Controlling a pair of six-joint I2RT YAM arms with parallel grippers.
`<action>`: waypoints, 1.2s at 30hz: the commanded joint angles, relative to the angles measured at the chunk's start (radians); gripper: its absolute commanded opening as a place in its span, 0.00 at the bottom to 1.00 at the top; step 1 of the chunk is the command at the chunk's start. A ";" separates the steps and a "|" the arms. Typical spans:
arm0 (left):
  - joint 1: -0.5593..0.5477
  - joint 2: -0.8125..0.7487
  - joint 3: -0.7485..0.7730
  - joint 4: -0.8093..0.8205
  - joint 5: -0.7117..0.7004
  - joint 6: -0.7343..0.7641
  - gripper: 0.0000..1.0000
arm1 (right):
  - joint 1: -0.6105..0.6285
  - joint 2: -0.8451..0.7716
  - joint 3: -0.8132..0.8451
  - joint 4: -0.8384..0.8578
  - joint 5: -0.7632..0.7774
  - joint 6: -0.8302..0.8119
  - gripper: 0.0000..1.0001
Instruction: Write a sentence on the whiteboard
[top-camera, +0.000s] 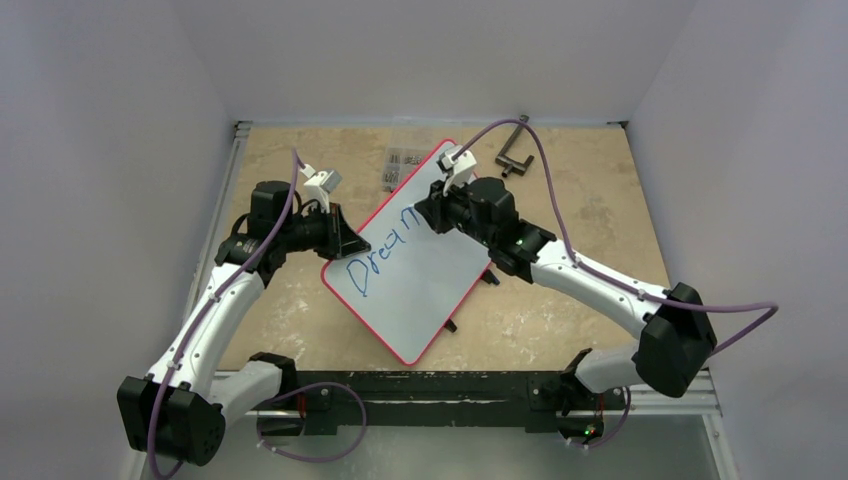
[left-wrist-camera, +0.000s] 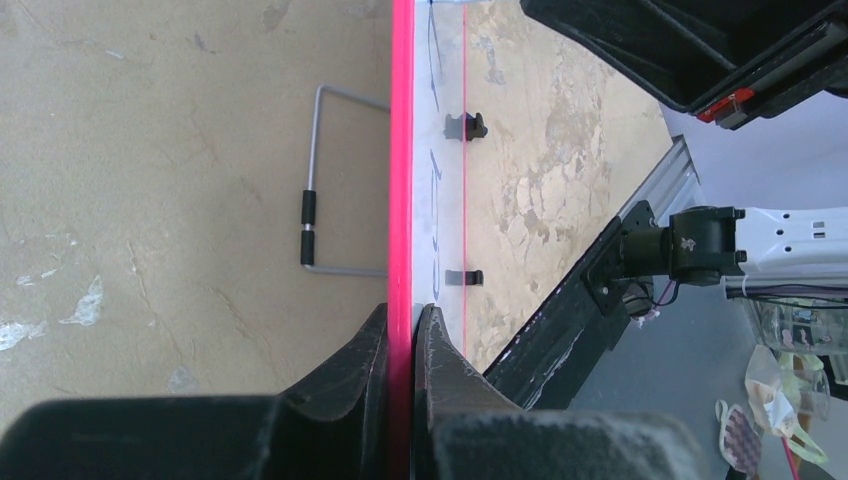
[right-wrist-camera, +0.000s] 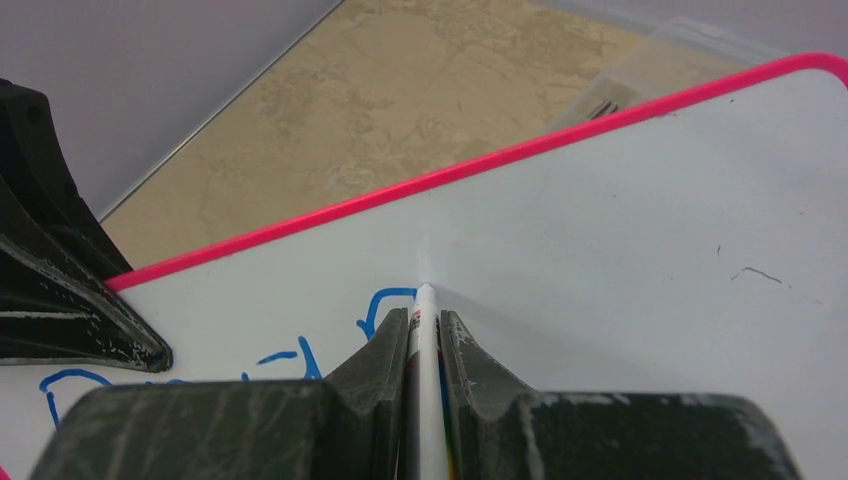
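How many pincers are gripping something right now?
2. The left pincer clamps the whiteboard by its red rim; the right pincer holds a marker, tip on it.

From above, the right end effector (top-camera: 428, 212) hides part of the "m (top-camera: 380, 248)" in "Dream" and most of the marker (right-wrist-camera: 425, 335); contents of the clear case (top-camera: 403, 168) are too small to tell.

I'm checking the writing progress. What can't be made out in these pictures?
- Sentence: top view, the right arm covers part of the "m" in "Dream".
- Marker: top view, mostly hidden by the right claw.
- Whiteboard: left wrist view, seen edge-on in the left claw, lettering unreadable.
- Clear packet: top view, too small, partly covered by the board.
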 joint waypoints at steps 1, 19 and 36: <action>-0.005 -0.006 -0.011 -0.023 -0.122 0.163 0.00 | -0.004 0.028 0.072 0.000 0.028 -0.029 0.00; -0.005 -0.006 -0.011 -0.022 -0.119 0.163 0.00 | -0.039 0.015 0.023 -0.040 0.042 -0.022 0.00; -0.005 -0.004 -0.008 -0.019 -0.114 0.160 0.00 | -0.039 -0.065 -0.044 -0.075 0.009 0.008 0.00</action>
